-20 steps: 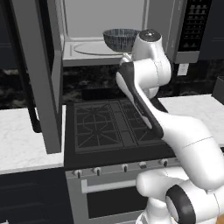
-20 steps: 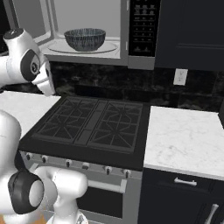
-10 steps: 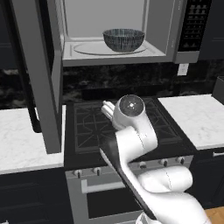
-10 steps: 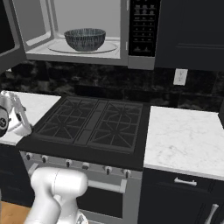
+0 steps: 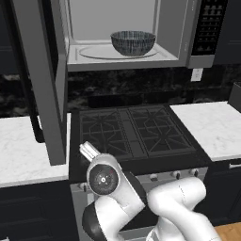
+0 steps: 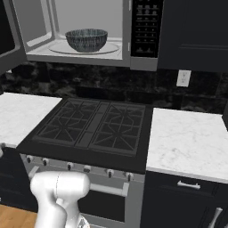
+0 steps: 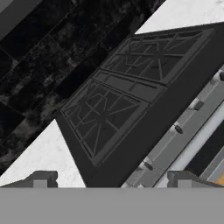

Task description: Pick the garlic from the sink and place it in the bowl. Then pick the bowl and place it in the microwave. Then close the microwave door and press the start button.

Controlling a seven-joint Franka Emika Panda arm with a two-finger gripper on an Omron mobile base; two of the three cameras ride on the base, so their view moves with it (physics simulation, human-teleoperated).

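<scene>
The bowl (image 5: 133, 42) (image 6: 86, 39), dark ribbed outside, stands on the turntable inside the microwave (image 5: 188, 42) (image 6: 143, 31). The microwave door (image 5: 47, 84) (image 6: 9, 40) is swung wide open to the left, its black handle hanging over the counter. The garlic is hidden; I cannot see into the bowl. The sink is out of view. My arm is folded low in front of the stove, far below the microwave. In the hand view my gripper (image 7: 111, 181) is open, its fingertips (image 7: 39, 178) far apart with nothing between them, looking down at the cooktop.
A black gas cooktop (image 5: 132, 132) (image 6: 93, 127) (image 7: 122, 100) lies under the microwave, with oven knobs (image 6: 69, 166) along its front. White marble counters (image 5: 207, 127) (image 6: 187, 138) flank it. The open door juts out over the left counter (image 5: 23, 150).
My arm has dropped from beside the microwave opening to low in front of the stove. The bowl stays in the microwave and the door stays open.
</scene>
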